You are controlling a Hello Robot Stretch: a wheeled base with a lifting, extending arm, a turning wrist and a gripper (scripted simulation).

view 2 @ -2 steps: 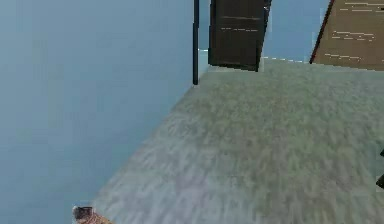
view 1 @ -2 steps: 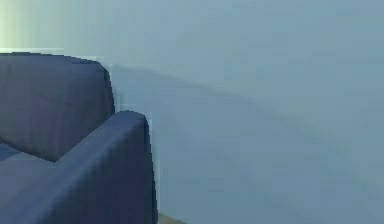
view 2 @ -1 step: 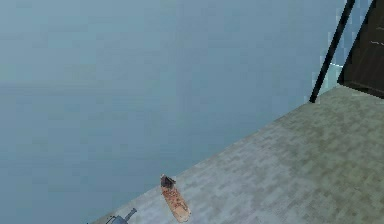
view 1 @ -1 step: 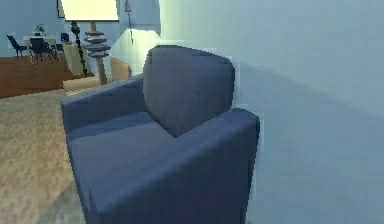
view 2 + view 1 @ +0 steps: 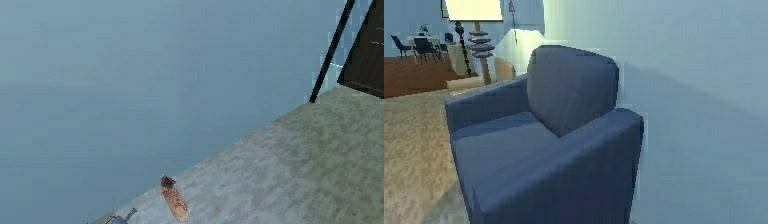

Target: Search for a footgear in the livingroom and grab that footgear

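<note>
A slim orange-brown shoe-like thing [image 5: 176,201] with a dark end lies on the speckled beige carpet [image 5: 300,160], near the pale blue wall [image 5: 120,90]. A dark blue upholstered armchair [image 5: 544,130] stands ahead. The claw's state cannot be told.

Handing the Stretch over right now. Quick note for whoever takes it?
Gripper: a grey shape at the arm side view's bottom edge may be it; cannot tell whether it holds anything.
Things: a small brown shoe-like thing lies on the carpet near the wall, arm side view. Blue armchair straight ahead.
Done: probable footgear found.
Left: confirm it, reach, grab.
</note>
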